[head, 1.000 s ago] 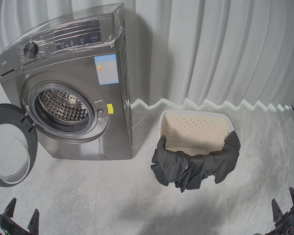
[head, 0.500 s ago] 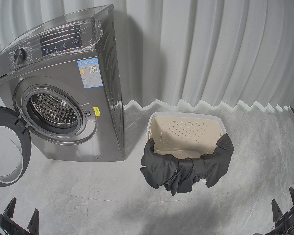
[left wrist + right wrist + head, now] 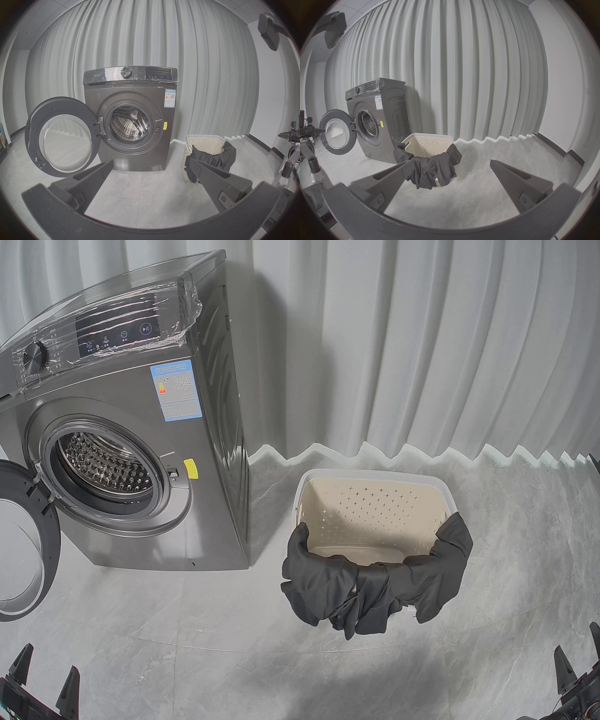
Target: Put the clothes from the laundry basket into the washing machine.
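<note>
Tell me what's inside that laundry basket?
A dark garment draped over the laundry basket's near rim. The perforated far wall is bare; the garment hides the near bottom.

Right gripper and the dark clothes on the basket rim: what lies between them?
Only bare grey floor lies between the right gripper and the dark clothes; the head view and the right wrist view both show it.

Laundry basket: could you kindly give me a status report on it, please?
Left pincer and right pincer open, holding nothing. Dark clothes draped over near rim of laundry basket. Washing machine beside it, door swung open.
</note>
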You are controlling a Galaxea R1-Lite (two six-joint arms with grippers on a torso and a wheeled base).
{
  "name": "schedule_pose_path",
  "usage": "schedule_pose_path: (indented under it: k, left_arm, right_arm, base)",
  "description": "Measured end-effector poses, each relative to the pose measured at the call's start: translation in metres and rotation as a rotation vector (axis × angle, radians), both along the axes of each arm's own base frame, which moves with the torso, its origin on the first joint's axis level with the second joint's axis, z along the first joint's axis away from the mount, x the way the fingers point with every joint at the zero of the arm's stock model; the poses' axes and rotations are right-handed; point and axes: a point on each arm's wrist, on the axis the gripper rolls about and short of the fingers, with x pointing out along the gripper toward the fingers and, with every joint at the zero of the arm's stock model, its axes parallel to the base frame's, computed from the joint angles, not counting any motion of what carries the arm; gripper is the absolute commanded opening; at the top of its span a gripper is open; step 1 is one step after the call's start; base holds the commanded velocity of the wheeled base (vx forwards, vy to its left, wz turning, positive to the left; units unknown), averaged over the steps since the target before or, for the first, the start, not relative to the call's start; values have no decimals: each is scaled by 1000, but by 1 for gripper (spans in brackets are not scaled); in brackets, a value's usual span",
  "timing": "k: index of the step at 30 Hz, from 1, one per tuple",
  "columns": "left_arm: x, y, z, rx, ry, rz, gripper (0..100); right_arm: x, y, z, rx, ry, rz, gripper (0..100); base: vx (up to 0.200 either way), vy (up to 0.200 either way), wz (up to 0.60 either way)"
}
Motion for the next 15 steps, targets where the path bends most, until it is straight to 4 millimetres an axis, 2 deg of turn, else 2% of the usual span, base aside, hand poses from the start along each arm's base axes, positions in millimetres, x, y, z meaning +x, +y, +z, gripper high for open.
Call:
schedule_pose_path:
  k: [7, 15]
  left_arm:
    - [0, 0, 0, 0, 0, -1, 100]
    - [0, 0, 0, 0, -1, 0, 100]
  right_arm:
    - [0, 0, 0, 0, 0, 0, 100]
    - [0, 0, 0, 0, 0, -1, 100]
  base:
    - [0, -200, 0]
    - [0, 0, 0]
